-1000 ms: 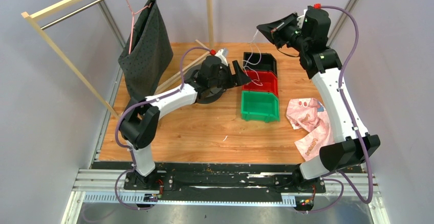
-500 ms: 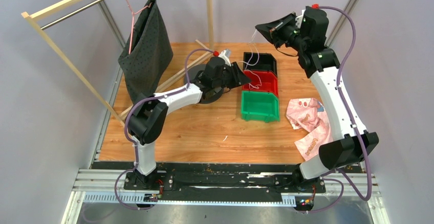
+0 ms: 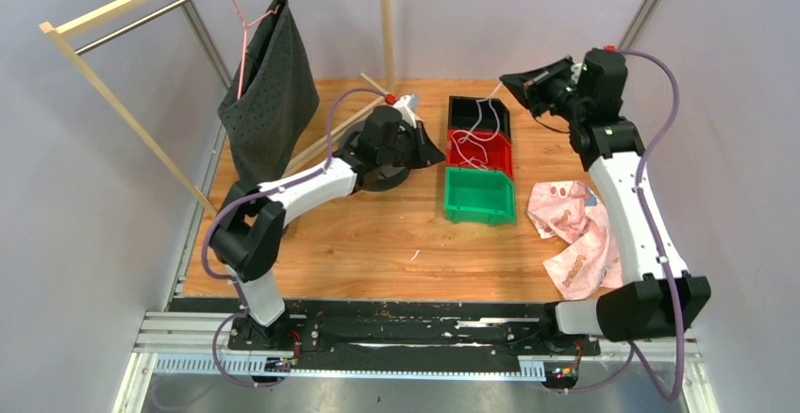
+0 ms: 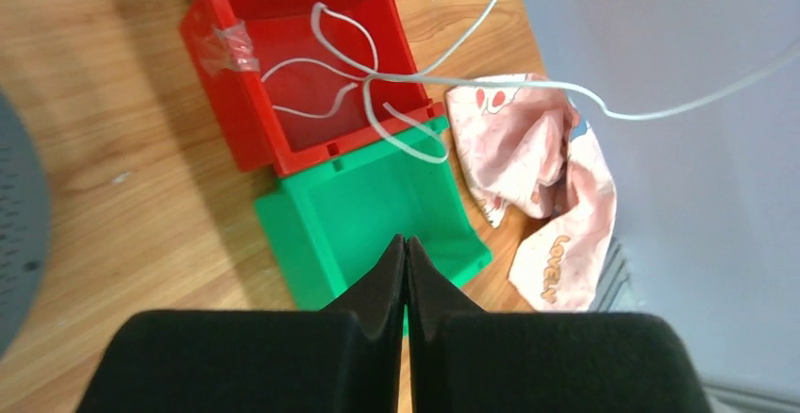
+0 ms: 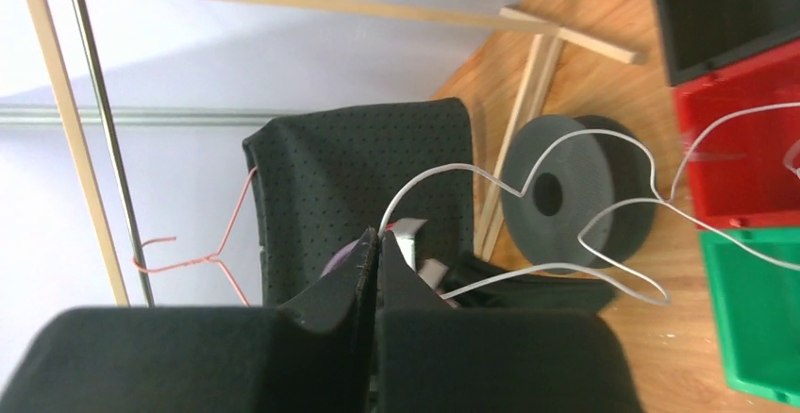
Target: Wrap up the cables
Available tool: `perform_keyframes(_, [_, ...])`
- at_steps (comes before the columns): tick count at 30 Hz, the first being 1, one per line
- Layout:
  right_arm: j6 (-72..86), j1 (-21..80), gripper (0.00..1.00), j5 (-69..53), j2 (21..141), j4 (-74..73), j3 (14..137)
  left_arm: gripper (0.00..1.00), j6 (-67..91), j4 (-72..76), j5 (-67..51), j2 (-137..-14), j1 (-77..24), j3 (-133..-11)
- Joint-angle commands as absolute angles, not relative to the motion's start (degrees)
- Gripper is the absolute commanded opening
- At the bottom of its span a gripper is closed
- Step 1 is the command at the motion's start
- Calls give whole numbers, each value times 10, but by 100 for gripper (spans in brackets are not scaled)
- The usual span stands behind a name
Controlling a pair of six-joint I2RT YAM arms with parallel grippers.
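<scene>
Left jaws shut, apparently empty; right arm (image 3: 627,187) swung rightward with the cables (image 4: 370,78).

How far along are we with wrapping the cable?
Done: nothing looks wrapped yet. The cable hangs in loose loops, its low part lying in the red bin. In hand: the right gripper is shut on the cable's upper part, holding it up; the left gripper is shut short of it, apparently empty. Left: gathering the loops and the whole wrap.

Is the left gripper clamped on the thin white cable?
No, the left gripper is shut empty; the thin white cable loops ahead over the red plastic bin.
</scene>
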State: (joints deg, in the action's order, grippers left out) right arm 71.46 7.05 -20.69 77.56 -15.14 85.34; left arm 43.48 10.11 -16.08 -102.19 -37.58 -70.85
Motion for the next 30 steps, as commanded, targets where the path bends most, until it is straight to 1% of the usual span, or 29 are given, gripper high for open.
perform_keyframes(1, [704, 23, 1, -227, 711, -146, 781, 0, 317, -44, -143, -945, -368, -728])
perform_keyframes(5, [679, 6, 1, -249, 679, -146, 746, 0, 224, -144, -107, -910, -367, -767])
perform_keyframes(7, [671, 5, 1, -264, 676, -145, 747, 0, 195, -163, -114, -903, -367, -782])
perform_keyframes(9, [674, 6, 1, -279, 679, -135, 756, 0, 202, -163, -133, -906, -367, -791])
perform_keyframes(14, [684, 15, 1, -282, 696, -130, 823, 39, 268, -115, -179, -938, -370, -792])
perform_keyframes(18, [691, 35, 1, -281, 719, -130, 873, 55, 282, -53, -189, -941, -373, -783])
perform_keyframes(20, [697, 46, 1, -280, 729, -126, 886, 65, 274, -14, -191, -935, -373, -771])
perform_keyframes(21, [701, 51, 1, -280, 734, -121, 891, 68, 262, -12, -192, -939, -373, -776])
perform_keyframes(24, [705, 67, 1, -268, 747, -112, 901, 71, 243, -17, -227, -965, -373, -808])
perform_keyframes(30, [717, 84, 1, -248, 771, -97, 919, 73, 336, -10, -228, -1030, -375, -840])
